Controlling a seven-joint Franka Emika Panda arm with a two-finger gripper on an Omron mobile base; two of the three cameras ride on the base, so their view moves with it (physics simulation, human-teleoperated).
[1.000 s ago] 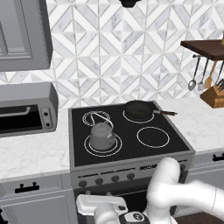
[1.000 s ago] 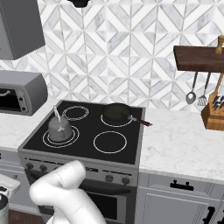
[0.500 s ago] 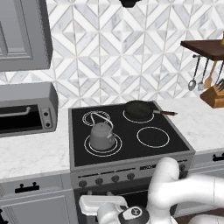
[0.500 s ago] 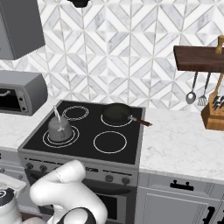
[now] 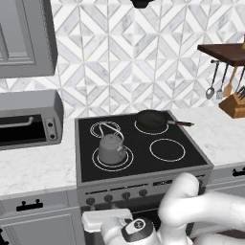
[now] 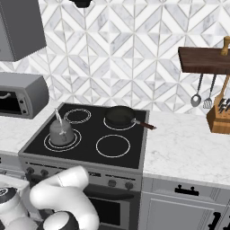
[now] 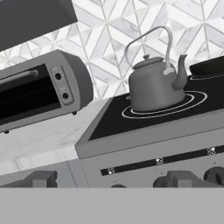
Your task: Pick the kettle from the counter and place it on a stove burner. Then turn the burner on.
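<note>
kettle (image 5: 111,149) already on burner (image 5: 96,162) | your tool has dropped to knob (image 5: 108,198) level, jaws wide, empty | next: burner on

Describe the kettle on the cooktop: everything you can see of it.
The kettle is small, squat and dull grey, metal by its look, with a rounded body, a knobbed lid, a short upturned spout and a thin arched wire handle standing up. It sits upright inside the double-ring stove burner at the front left of the black cooktop. Nothing else touches it.
</note>
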